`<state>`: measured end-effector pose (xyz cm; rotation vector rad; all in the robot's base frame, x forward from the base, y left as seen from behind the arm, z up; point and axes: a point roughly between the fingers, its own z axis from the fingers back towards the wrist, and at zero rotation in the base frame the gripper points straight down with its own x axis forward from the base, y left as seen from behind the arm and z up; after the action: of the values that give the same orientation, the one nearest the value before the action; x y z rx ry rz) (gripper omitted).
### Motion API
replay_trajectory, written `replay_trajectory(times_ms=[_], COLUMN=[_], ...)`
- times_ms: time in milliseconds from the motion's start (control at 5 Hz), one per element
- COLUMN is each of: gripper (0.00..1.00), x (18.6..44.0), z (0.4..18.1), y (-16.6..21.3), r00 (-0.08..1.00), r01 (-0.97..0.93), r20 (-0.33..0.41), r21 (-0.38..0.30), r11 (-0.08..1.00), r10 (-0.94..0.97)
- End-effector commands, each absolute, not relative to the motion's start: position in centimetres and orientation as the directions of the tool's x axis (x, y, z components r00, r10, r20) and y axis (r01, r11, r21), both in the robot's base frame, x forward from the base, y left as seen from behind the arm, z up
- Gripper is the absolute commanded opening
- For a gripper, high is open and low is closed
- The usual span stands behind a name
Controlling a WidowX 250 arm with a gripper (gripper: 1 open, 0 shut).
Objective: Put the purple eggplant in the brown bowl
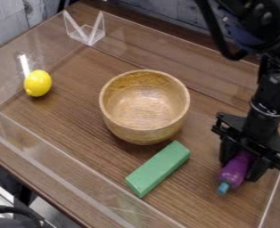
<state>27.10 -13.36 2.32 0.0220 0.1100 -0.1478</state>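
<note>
The purple eggplant (pixel 234 172) lies on the wooden table at the right front, with its blue stem end pointing toward the front edge. My gripper (pixel 242 162) points straight down over it. The black fingers hug both sides of its thick end, closed in on it, and it still rests on the table. The brown bowl (pixel 143 134) stands empty in the middle of the table, to the left of the gripper and a short gap away from it.
A green rectangular block (pixel 158 168) lies in front of the bowl, between it and the table's front edge. A yellow lemon (pixel 37 83) sits at the far left. A clear plastic stand (pixel 86 28) is at the back, and a low clear wall (pixel 59 169) rims the table.
</note>
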Motion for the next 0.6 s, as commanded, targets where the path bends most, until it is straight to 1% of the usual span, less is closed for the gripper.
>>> replay_trajectory(times_ms=[0,400], gripper=[0.00,0.00], x=[28.67,28.93], z=[3.83,3.39], y=[-13.45,-13.09], r00=[0.988,0.989], r01=[0.138,0.129], r20=[-0.063,-0.080], r21=[0.005,0.014], r11=[0.990,0.992], r10=[-0.138,-0.127])
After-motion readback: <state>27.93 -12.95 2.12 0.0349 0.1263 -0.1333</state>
